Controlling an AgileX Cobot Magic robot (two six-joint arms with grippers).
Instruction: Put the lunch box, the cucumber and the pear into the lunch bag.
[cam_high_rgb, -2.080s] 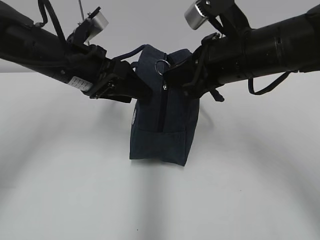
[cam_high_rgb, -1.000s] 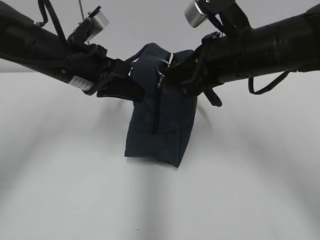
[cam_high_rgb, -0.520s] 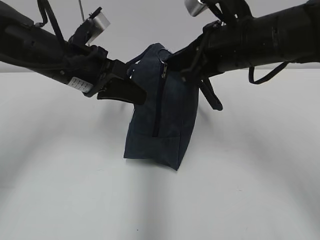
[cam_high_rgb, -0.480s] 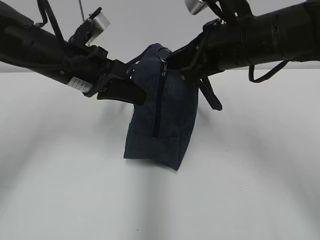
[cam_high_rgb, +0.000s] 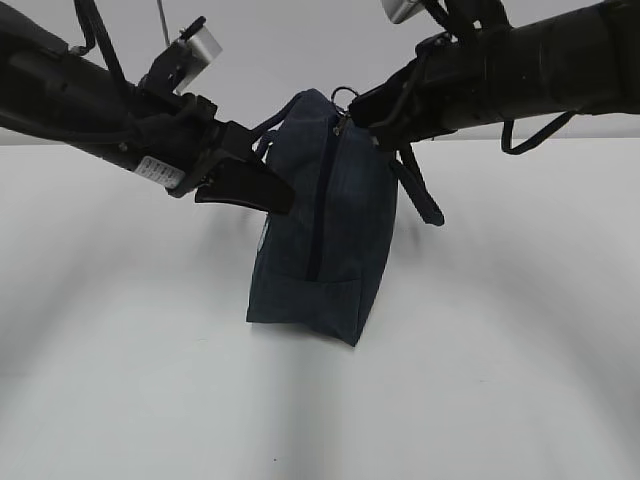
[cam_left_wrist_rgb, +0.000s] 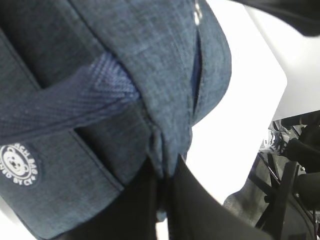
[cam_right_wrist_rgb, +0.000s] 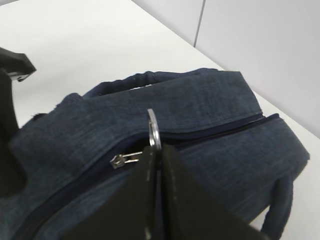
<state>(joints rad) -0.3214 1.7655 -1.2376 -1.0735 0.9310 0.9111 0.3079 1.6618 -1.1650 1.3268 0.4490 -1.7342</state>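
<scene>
**A:** Start on the left. What is the left gripper (cam_high_rgb: 268, 193) doing?

**B:** It is clamped on a fold of the lunch bag (cam_high_rgb: 330, 240), high on the end panel. In the left wrist view the dark fabric is bunched into a pleat that runs straight down between the fingers (cam_left_wrist_rgb: 145, 210). A handle (cam_left_wrist_rgb: 65, 100) crosses the panel above that, and the white round logo (cam_left_wrist_rgb: 19, 165) sits off to the side.

**B:** Where is the bag?

**A:** Held up over the white table (cam_high_rgb: 150, 380), in the middle, between the two arms, its base off the surface and its zipper (cam_high_rgb: 318, 200) running down the end that faces the exterior camera.

**A:** And the right side?

**B:** The right gripper (cam_high_rgb: 362, 112) is pinched shut on the metal ring pull (cam_right_wrist_rgb: 153, 129) at the bag's top corner. In the right wrist view the ring stands up out of the closed fingertips, with the small slider (cam_right_wrist_rgb: 120, 160) just beside them. From there the zipper track runs away along the bag's long axis, and it looks closed.

**A:** So the pull goes along that seam?

**B:** I'd judge so, with the left arm bracing. Nothing blocks the track. The lunch box, cucumber and pear are not in view.
</scene>
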